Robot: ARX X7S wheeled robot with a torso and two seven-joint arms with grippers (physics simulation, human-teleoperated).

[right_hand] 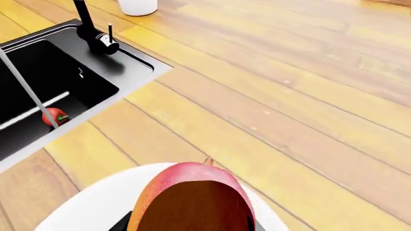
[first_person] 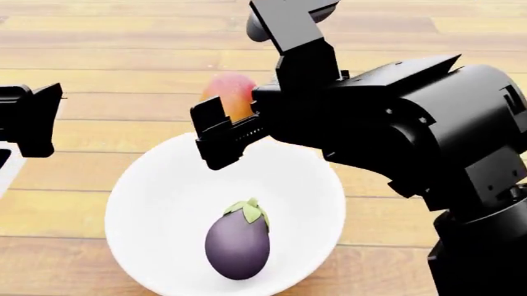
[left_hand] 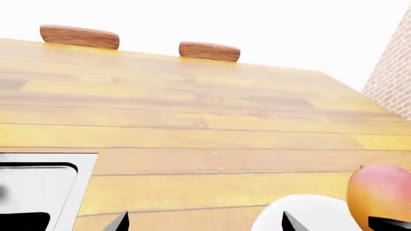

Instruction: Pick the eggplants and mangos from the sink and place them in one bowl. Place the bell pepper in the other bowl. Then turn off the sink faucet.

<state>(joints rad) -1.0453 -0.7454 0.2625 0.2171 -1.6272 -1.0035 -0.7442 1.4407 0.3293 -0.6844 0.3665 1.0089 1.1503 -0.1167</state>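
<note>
Mango [first_person: 232, 94], orange with a pink blush, sits clamped in the right gripper [first_person: 216, 132] above the far rim of the white bowl [first_person: 148, 203]. In the head view the eggplant [first_person: 237, 242] lies in that bowl at about six o'clock from the gripper. The left gripper [left_hand: 205, 222] hovers near the bowl's edge, with only its fingertips in view; whether it is open I cannot tell. Farther out in the right wrist view, the sink [right_hand: 132, 72] holds the bell pepper [right_hand: 55, 116] beside a stream of water, with the black faucet [right_hand: 95, 36] on its rim and a second white bowl [right_hand: 137, 6] beyond.
</note>
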